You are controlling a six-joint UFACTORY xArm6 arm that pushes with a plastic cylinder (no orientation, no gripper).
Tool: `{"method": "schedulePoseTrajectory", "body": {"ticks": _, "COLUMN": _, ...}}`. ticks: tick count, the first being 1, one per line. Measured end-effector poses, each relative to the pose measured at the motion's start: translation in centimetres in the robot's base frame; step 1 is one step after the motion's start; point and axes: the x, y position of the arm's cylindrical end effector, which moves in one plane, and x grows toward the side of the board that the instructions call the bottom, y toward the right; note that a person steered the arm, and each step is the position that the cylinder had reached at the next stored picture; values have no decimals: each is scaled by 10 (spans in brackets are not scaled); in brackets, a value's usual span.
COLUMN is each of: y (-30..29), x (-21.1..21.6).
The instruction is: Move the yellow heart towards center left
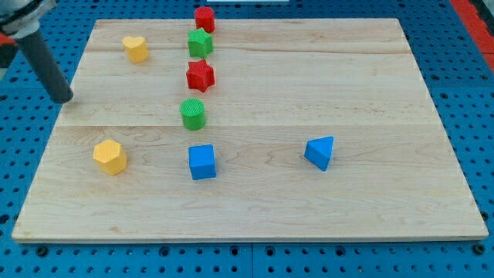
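Tip (65, 100) of your rod sits at the board's (370, 208) left edge, holding nothing, touching no block. Yellow heart (135, 48) lies near the view's top-left corner, well apart from the tip, up and to its right. Bare wood runs between them along the left edge. Yellow hexagonal block (109, 157) rests lower left. Down the middle you have red block (204, 18), green star (200, 42), red star (200, 75), green cylinder (193, 113), blue cube (202, 161). Blue triangular block (319, 152) sits alone to the right.

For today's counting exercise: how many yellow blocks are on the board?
2: the yellow heart at top left, and the yellow hexagon at lower left. None looks hidden.
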Motion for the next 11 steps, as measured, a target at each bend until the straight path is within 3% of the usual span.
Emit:
{"method": "schedulePoseTrajectory", "body": {"ticks": 3, "y": 48, "x": -128}}
{"method": "schedulePoseTrajectory", "body": {"ticks": 4, "y": 79, "x": -153}}
{"method": "schedulePoseTrajectory", "body": {"ticks": 5, "y": 113, "x": -139}}
{"method": "schedulePoseTrajectory", "body": {"ticks": 7, "y": 108, "x": -126}}
{"method": "schedulePoseTrajectory", "body": {"ticks": 11, "y": 81, "x": -57}}
